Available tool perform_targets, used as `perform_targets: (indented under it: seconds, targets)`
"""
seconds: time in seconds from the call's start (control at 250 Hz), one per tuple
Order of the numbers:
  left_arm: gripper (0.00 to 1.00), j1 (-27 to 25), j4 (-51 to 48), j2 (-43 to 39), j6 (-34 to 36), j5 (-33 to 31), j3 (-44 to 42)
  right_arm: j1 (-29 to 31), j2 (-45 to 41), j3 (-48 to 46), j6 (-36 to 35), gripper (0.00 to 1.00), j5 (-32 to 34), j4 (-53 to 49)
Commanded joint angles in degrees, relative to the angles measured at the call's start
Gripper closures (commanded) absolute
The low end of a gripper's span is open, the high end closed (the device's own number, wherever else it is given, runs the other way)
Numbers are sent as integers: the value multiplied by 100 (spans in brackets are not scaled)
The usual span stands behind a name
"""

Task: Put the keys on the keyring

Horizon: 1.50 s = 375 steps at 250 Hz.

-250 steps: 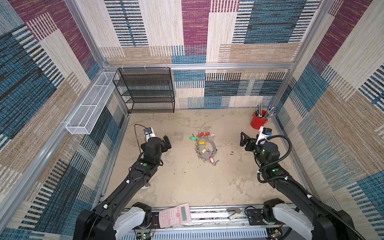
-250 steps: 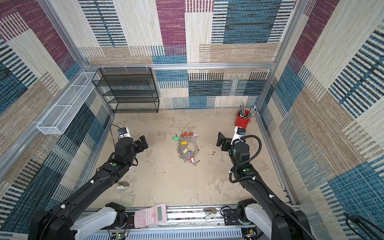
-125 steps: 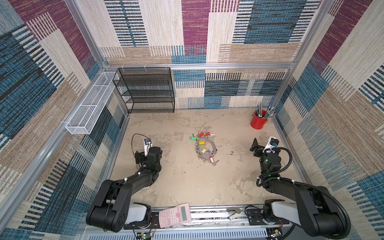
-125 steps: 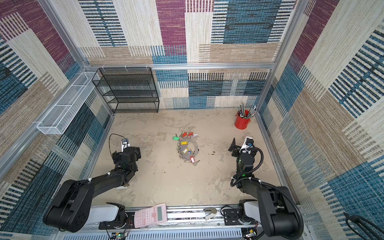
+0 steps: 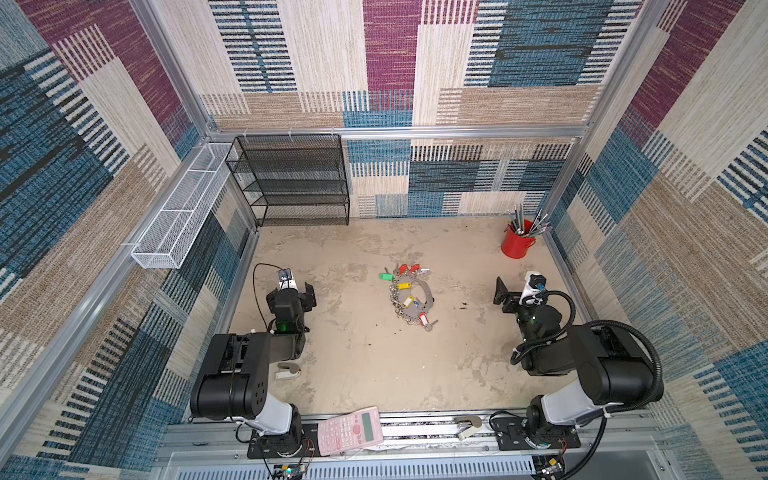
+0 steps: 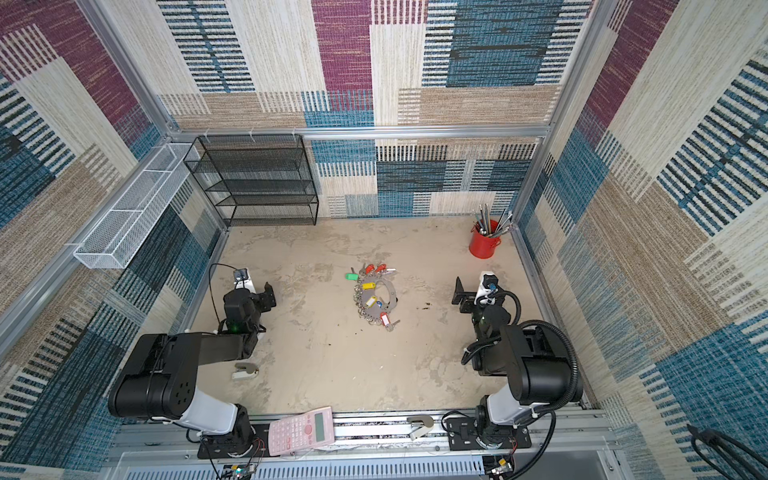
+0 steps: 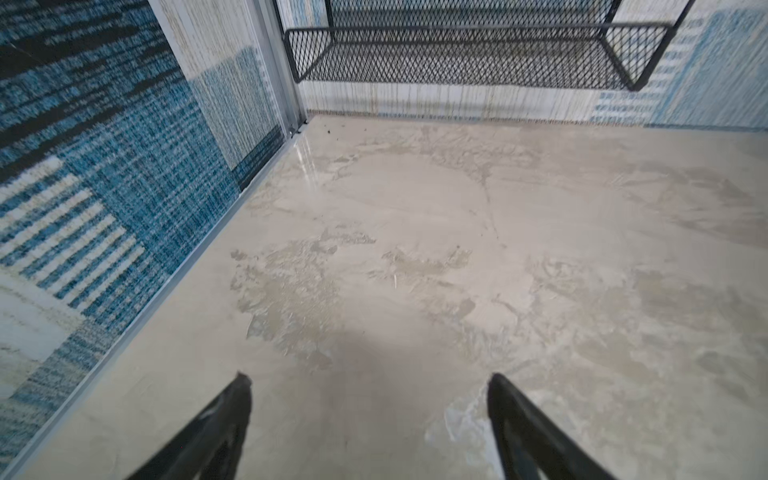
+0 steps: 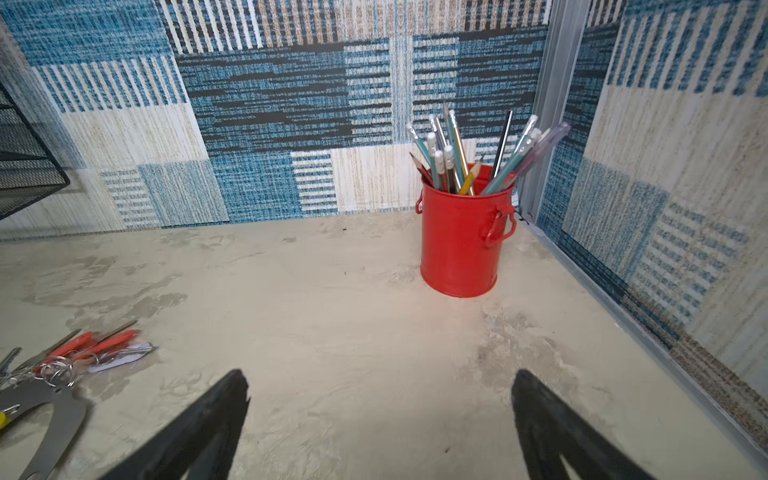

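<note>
- Keyring (image 5: 428,298): flat grey C shape, lying on the table (image 5: 374,374) in the middle of both top views, with many small rings, keys and colour tags bunched on and around it.
- Keys (image 5: 404,286) with the yellow tag: at the upper left of the grey ring, touching the pile; too small to tell if loose or hooked on.
- Probably light, hard, thin and slippery; likely to slide on the smooth top. Best to pinch the yellow tag or its small ring, not the flat key blades.
- Left claw (image 7: 368,378): spread wide, nothing in it, at the left of the top views, well apart from the pile.
- Right claw (image 8: 380,376): spread wide, nothing in it, at the right, also well apart.
- Around: red pencil cup (image 5: 515,245) at the upper right, black mesh shelf (image 5: 291,183) at the back, white wire basket (image 5: 178,224) on the left wall, pink calculator (image 5: 351,428) at the bottom.
- In the way: only the other tagged keys crowding the yellow one; easy to grab the wrong one.
</note>
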Motion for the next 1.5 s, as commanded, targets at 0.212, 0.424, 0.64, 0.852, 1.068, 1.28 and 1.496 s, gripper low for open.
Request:
perform_targets:
  seconds: [0.212, 0.424, 0.64, 0.852, 1.068, 1.28, 1.496]
  targets:
    - [0, -4, 106, 20, 0, 322, -26, 2, -7, -15, -20, 1, -138, 275]
    - [0, -27, -7, 40, 163, 643, 38, -5, -3, -8, -21, 0, -134, 284]
    - [0, -14, -30, 37, 153, 687, 49, 2, -4, -7, -21, 0, -134, 280]
    - [0, -10, -41, 43, 165, 696, 53, 2, -3, -8, -21, 0, -134, 277]
    - [0, 3, -62, 49, 159, 727, 64, 4, -5, -10, -20, 0, -133, 278]
    - [0, 3, -55, 48, 161, 727, 63, -3, -5, -11, -21, 0, -135, 277]
    - [0, 3, -61, 43, 158, 737, 65, -2, -8, -11, -21, 0, -136, 278]
